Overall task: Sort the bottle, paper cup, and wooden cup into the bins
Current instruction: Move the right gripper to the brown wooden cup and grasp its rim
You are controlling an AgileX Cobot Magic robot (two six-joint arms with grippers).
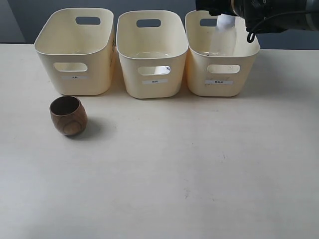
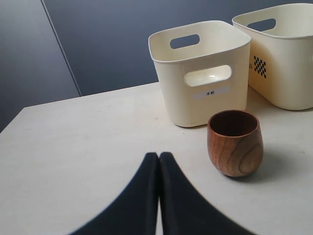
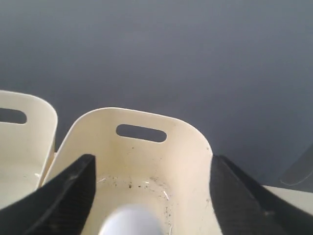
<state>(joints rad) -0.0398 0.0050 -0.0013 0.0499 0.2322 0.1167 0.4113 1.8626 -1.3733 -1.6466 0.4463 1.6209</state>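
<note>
The wooden cup (image 1: 68,115) stands upright on the table in front of the left bin (image 1: 75,50), and also shows as the wooden cup (image 2: 235,142) in the left wrist view. My left gripper (image 2: 159,155) is shut and empty, low over the table a short way from the cup. My right gripper (image 3: 152,161) hangs open over the right bin (image 1: 222,55). A blurred white round thing (image 3: 131,221), probably the bottle's cap, sits between the spread fingers without touching them. It shows as a pale shape (image 1: 225,21) under the arm. The paper cup cannot be made out.
The middle bin (image 1: 152,52) stands between the other two, all in a row at the table's far edge. A dark wall lies behind them. Open tabletop (image 1: 189,169) stretches in front of the bins. The right arm (image 1: 269,12) reaches in from the upper right.
</note>
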